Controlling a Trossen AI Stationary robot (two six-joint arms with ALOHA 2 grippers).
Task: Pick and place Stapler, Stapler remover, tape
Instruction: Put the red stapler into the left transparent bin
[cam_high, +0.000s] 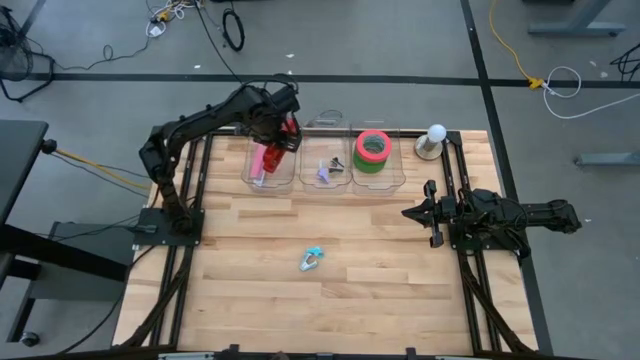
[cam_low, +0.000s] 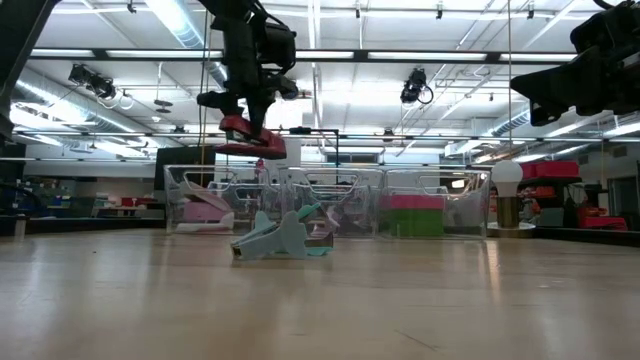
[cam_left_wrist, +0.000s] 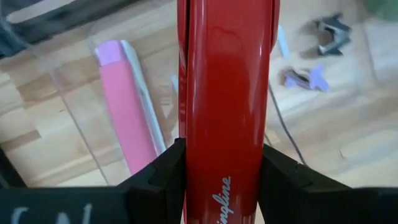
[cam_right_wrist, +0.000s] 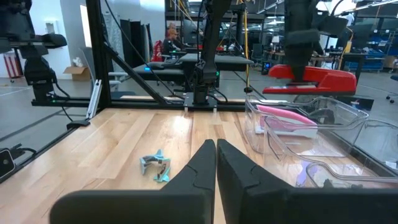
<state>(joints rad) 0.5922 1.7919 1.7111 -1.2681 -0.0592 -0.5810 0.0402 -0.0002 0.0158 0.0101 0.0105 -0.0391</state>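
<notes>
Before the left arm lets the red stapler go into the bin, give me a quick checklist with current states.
1. Left gripper clamped on the red stapler: ok.
2. Stapler over the leftmost bin: ok in the high view.
3. Stapler clear above the bin rim: ok, low view shows a gap.
4. Room in the bin beside the pink stapler: cannot tell.
5. Right gripper shut, parked away at the table's right: ok.
6. Teal staple remover on the open table, still to pick: not ok.

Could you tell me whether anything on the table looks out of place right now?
One thing: a teal staple remover lies alone on the bare wood, apart from the three clear bins at the far edge, where the other small items sit. The left gripper holds a red stapler above the left bin.
</notes>
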